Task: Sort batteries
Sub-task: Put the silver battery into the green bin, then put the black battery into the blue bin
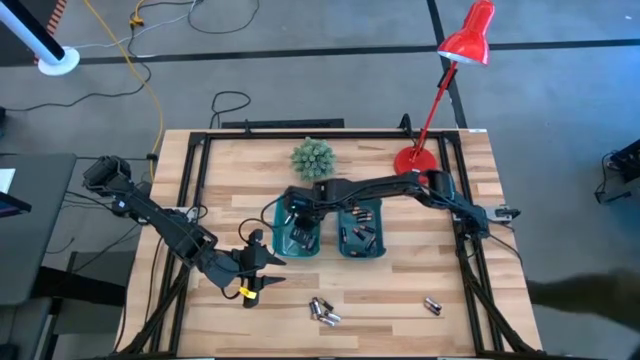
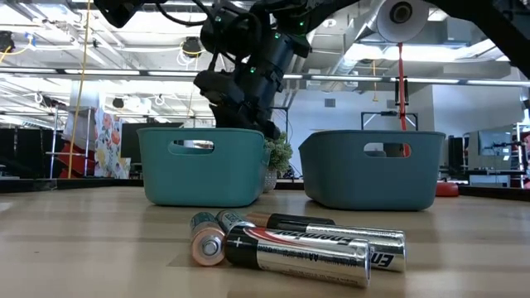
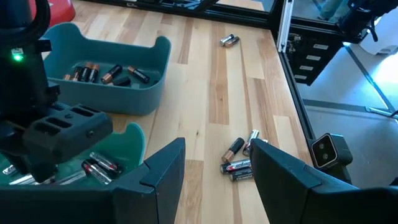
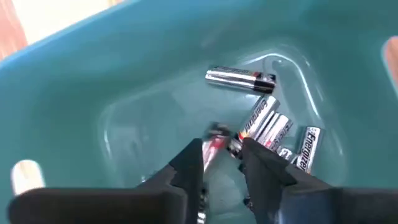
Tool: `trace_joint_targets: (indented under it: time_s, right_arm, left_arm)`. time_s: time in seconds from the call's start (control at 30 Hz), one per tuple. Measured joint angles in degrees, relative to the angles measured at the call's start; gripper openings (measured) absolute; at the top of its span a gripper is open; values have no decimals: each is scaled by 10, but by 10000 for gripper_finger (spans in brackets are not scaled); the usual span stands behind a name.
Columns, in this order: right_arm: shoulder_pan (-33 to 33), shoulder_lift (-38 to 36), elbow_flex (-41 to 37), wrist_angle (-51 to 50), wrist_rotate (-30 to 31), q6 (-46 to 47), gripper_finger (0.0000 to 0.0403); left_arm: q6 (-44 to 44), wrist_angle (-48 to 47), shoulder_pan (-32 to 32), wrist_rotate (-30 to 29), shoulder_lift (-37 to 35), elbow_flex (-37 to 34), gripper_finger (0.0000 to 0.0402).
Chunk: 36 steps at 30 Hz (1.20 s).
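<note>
**Right gripper over the left bin, jaws parted above a battery**

Seen from above, a wooden table (image 1: 420, 290) holds two teal bins side by side near its middle. The right arm reaches across from the right edge, and the right gripper (image 1: 298, 216) hangs over the left bin (image 1: 297, 243). In its wrist view the gripper (image 4: 222, 155) points down into that bin with a narrow gap between its two dark fingers (image 4: 186, 163). A blurred silver and red battery (image 4: 212, 144) shows in that gap, apart from both fingers. Just beyond it, silver batteries (image 4: 267, 124) lie clustered on the bin floor, with one more (image 4: 239, 78) lying alone a little farther off.

The right bin (image 1: 360, 240) holds darker cells (image 3: 106, 73), some with copper ends.

The left arm waits near the table's front left, its gripper (image 1: 262, 262) beside the left bin. Its wrist view shows the fingers (image 3: 163, 174) partly open with nothing between them.

More batteries lie loose on the table. A small group (image 1: 323, 312) sits near the front edge, in front of the bins; the table-level view shows them (image 2: 298, 244) close up, lying side by side. A pair (image 1: 432, 305) lies farther right, well apart from the group.

A green spiky plant (image 1: 312, 158) and a red lamp (image 1: 440, 100) stand behind the bins.
</note>
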Motion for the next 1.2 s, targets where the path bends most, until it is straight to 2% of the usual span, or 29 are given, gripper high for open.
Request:
trace_joint_targets:
  time_s: [0.13, 0.27, 0.57, 0.73, 0.93, 1.1, 1.2]
  right_arm:
    - [-1, -6, 0, -13, 0, 0, 153]
    - [-6, -40, -1, -38, 0, 0, 165]
    - [12, -201, 0, -131, 4, -29, 154]
    - [57, -298, -2, -233, 71, -7, 148]
    - [173, -423, -93, -277, 151, 126, 145]
    - [293, -511, -218, -292, 196, 327, 145]
    - [362, -539, -286, -300, 198, 463, 145]
  left_arm:
    - [0, 0, 0, 0, 0, 0, 176]
    - [0, -1, 0, 0, 0, 0, 176]
    - [0, -18, 0, 0, 0, 0, 176]
    - [0, -22, 0, 0, 0, 0, 176]
    - [0, -26, 0, 0, 0, 0, 176]
    - [0, -28, 0, 0, 0, 0, 176]
    - [0, -28, 0, 0, 0, 0, 176]
